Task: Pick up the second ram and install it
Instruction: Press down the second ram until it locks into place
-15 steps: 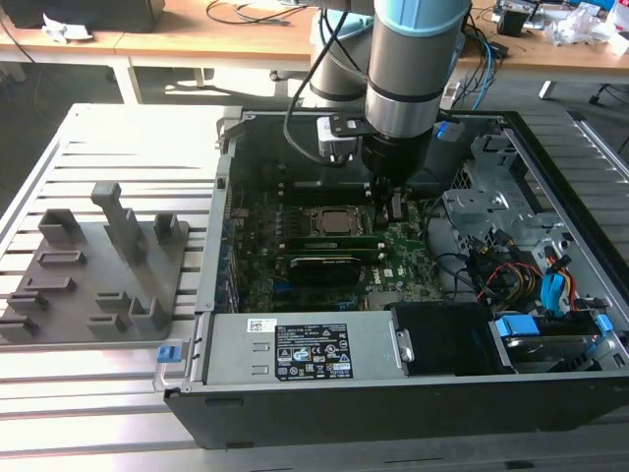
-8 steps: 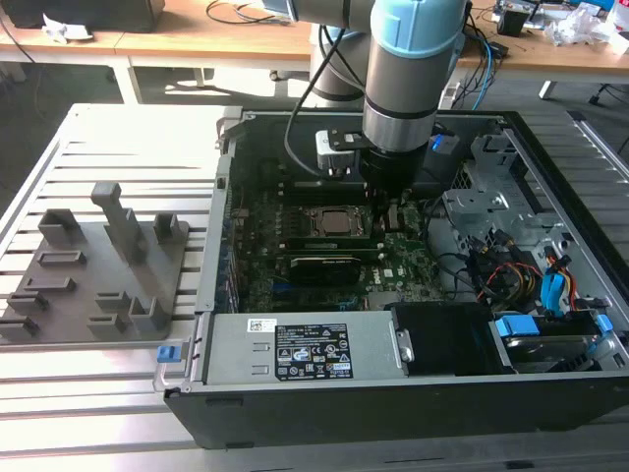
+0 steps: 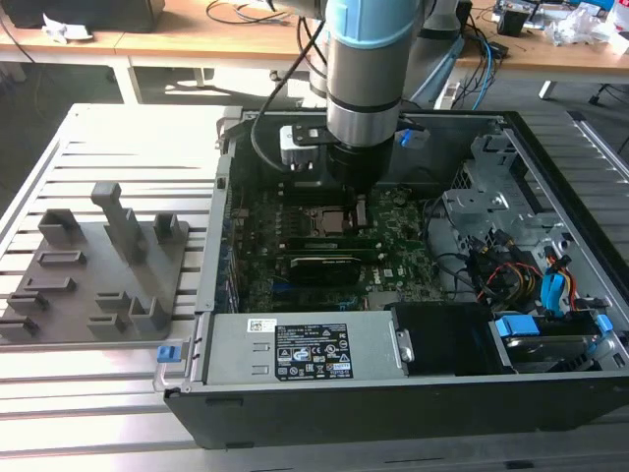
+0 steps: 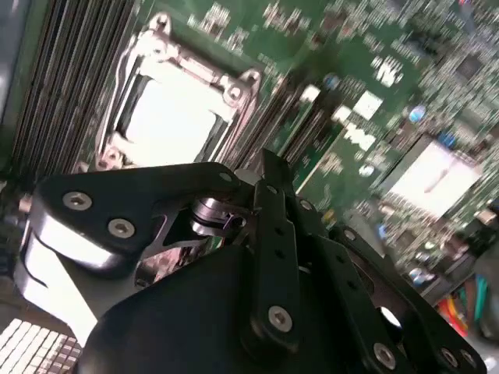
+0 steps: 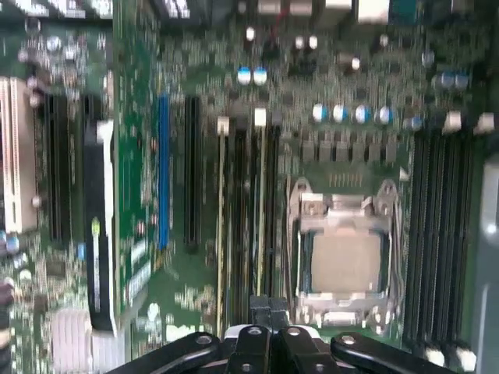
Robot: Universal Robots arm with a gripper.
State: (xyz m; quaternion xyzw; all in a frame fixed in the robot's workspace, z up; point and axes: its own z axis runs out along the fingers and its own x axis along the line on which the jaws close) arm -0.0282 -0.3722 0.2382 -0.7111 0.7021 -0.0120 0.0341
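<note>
The arm stands upright, its grey and pale-blue wrist section pointing straight down into the open computer case, which serves here as the landmark. The tool hangs inside the case at the arm's lower end, its black linkage arms spreading outward toward the wrist. In both wrist views its two dark fingers lie pressed close together, tips side by side.
</note>
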